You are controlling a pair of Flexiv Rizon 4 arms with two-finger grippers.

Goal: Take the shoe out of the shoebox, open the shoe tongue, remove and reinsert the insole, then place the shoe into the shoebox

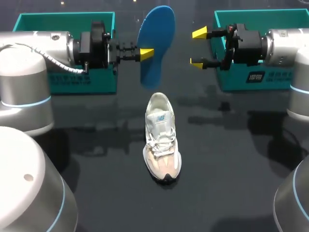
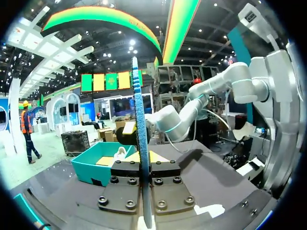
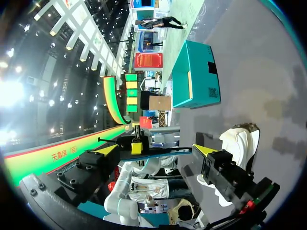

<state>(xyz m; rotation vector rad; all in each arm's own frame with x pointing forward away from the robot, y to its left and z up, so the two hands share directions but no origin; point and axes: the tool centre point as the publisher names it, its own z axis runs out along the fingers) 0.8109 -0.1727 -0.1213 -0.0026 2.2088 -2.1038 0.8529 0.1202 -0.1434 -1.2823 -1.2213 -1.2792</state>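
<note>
A dark, glossy desk (image 1: 96,159) is carrying three things and is faintly mirroring them. A pale shoe (image 1: 162,137) is standing upright on its sole near the middle, with its toe pointing toward the near edge and its heel toward the far one. Two open teal boxes are sitting along the far edge, the left box (image 1: 104,82) and the right box (image 1: 277,79) well apart, and the shoe is resting nearer than both, roughly midway between them.

- Setting: robot demo stand, exhibition hall.
- Two silver-grey robot arms (image 1: 43,46) at glossy black table (image 1: 231,159).
- Overhead: high dark spotlit ceiling (image 2: 211,33), curved green hanging banner (image 2: 96,13).
</note>
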